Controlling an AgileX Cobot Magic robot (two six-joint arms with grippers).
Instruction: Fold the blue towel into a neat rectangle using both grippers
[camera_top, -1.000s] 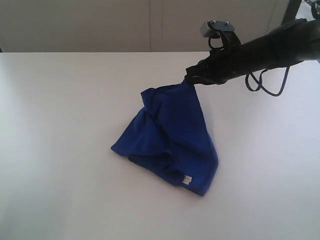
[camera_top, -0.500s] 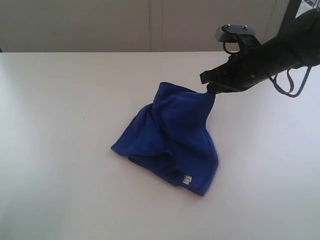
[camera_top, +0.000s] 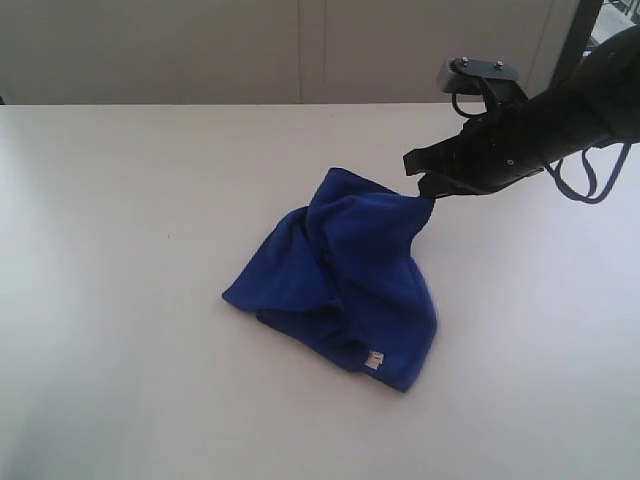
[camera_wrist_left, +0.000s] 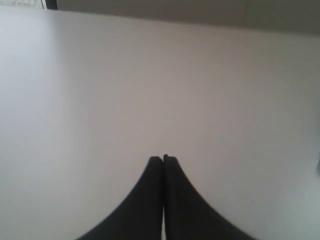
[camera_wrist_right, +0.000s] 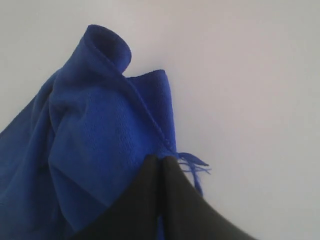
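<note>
Royal-blue fleecy cloth, the blue towel (camera_top: 340, 285), lies crumpled in a heap near the middle of the plain white table (camera_top: 120, 300), not spread flat. Its small white tag (camera_top: 373, 360) sits at the heap's 5 o'clock edge in the exterior view. One corner, at the heap's 1 o'clock, is raised off the surface in a taut peak. The rest trails from that peak toward 7 o'clock, so the cloth's long axis runs 1 to 7 o'clock.

The black angular right gripper (camera_top: 428, 192) reaches in from 3 o'clock and meets that peak. Its jaws are pressed together on the corner, pinching it. The right wrist view shows cloth and loose blue threads at the fingertips.

The black left gripper (camera_wrist_left: 163, 159) is absent from the exterior view. Its wrist view shows jaws closed tip to tip over bare table, holding nothing, with no cloth in sight.

Judgement: the right arm is the nearer, and the only one engaged. The coming move turns on the bulk lying toward 7 o'clock from the pinch. No second corner is clearly exposed for the left arm.
</note>
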